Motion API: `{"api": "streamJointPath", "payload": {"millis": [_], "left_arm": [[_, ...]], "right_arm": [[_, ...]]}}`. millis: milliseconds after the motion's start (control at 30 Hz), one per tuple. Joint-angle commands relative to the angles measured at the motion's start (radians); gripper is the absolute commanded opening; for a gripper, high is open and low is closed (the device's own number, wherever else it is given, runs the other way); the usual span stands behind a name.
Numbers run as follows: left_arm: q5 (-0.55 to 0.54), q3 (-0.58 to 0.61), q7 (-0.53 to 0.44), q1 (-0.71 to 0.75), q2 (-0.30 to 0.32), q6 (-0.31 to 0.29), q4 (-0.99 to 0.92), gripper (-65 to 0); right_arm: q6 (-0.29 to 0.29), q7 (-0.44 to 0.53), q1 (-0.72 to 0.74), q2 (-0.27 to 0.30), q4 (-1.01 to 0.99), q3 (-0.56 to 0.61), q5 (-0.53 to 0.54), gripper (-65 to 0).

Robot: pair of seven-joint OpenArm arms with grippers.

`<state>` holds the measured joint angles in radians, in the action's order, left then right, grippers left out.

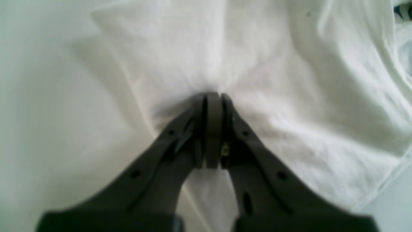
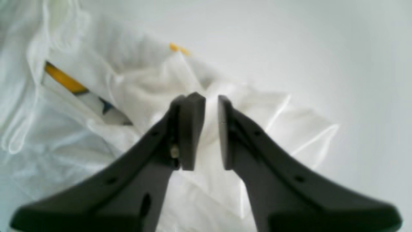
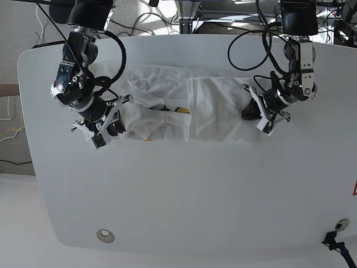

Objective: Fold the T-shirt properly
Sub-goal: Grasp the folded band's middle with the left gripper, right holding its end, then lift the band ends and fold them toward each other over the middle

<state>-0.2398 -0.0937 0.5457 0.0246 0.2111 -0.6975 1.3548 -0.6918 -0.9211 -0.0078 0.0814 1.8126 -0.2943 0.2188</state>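
Note:
The white T-shirt [image 3: 212,109] lies crumpled across the far half of the white table [image 3: 184,195], partly folded over itself. In the base view my left gripper [image 3: 245,114] sits at the shirt's right end. Up close, the left gripper [image 1: 213,94] is shut, pinching a pucker of the printed white T-shirt [image 1: 257,48]. My right gripper [image 3: 117,127] is at the shirt's left end. In its wrist view the right gripper [image 2: 207,98] has its jaws a little apart over a bunched T-shirt [image 2: 135,80] corner, with a yellow print [image 2: 62,79] showing in the folds.
A round metal grommet [image 3: 104,236] sits near the table's front left. Cables and stands crowd the floor behind the table's far edge [image 3: 184,34]. A black cable end [image 3: 334,240] lies off the front right corner.

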Motion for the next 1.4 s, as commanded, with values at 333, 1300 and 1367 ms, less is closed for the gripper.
{"api": "streamJointPath", "payload": {"millis": [333,1300,1367], "left_arm": [[0.021,-0.015,0.026,0.005,0.015,-0.001,-0.001,-65.0],[0.024,-0.042,0.03,0.007,0.015,-0.001,-0.001,-65.0],[0.024,-0.042,0.03,0.007,0.015,-0.001,-0.002,-65.0]], "right_arm": [[-0.006,-0.042,0.002,-0.067,0.083,-0.354,0.063,-9.4],[-0.006,-0.077,0.016,-0.125,-0.305,-0.385,0.299,-37.1],[-0.006,-0.072,0.016,-0.124,-0.305,-0.385,0.298,-56.6]]}}
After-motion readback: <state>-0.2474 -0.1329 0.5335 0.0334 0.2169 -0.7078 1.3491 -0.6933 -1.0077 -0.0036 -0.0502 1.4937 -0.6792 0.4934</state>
